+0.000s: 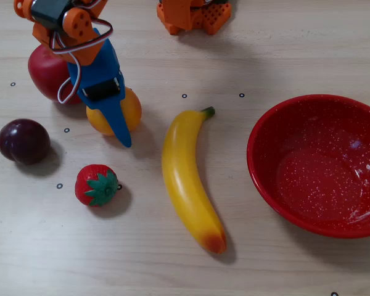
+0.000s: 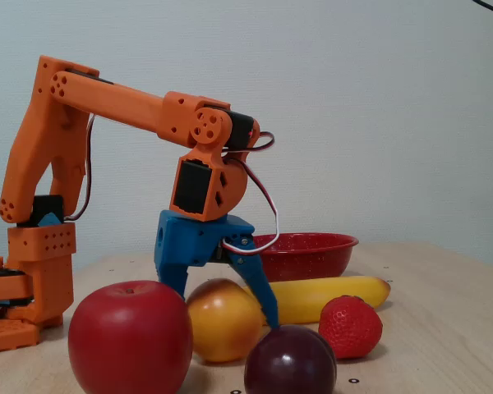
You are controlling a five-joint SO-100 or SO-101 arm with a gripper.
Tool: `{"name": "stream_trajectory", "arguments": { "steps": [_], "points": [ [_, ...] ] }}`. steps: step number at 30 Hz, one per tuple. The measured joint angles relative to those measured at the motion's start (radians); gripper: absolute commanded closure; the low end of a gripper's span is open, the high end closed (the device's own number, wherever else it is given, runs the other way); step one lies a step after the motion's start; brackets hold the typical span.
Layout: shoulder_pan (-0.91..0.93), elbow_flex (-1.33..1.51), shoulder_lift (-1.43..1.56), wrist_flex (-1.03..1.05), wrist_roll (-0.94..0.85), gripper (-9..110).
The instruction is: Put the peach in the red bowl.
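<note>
The peach [image 1: 134, 109] is a yellow-orange ball on the table at the upper left of the overhead view, between the red apple and the banana. My blue gripper [image 1: 114, 120] reaches down over it, and one finger [image 1: 119, 126] crosses its top. In the fixed view the jaws [image 2: 224, 310] stand spread on either side of the peach [image 2: 218, 327], which rests on the table. I cannot tell whether the fingers press on it. The red bowl [image 1: 262, 154] sits empty at the right and shows behind the arm in the fixed view [image 2: 308, 254].
A red apple [image 1: 44, 73] lies just behind the peach, partly under the arm. A dark plum [image 1: 23, 141] and a strawberry [image 1: 97, 185] lie at the left front. A banana [image 1: 185, 179] lies between the peach and the bowl. The arm's base [image 1: 194, 15] is at the top.
</note>
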Motion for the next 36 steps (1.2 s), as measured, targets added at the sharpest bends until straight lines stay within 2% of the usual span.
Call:
{"name": "stream_trajectory", "arguments": {
  "steps": [6, 10, 12, 14, 15, 22, 27, 32, 36],
  "points": [
    [0.002, 0.025, -0.002, -0.043, 0.021, 56],
    [0.002, 0.029, -0.012, -0.052, 0.032, 63],
    [0.0, 0.025, -0.008, -0.043, 0.044, 74],
    [0.0, 0.023, -0.006, -0.043, 0.055, 100],
    [0.0, 0.023, -0.006, -0.043, 0.057, 101],
    [-0.002, 0.008, 0.003, -0.032, 0.06, 101],
    [-0.003, -0.103, 0.015, 0.152, -0.005, 101],
    [-0.003, -0.209, 0.149, 0.298, -0.051, 101],
    [0.025, -0.308, 0.252, 0.313, -0.115, 101]
  ]
}}
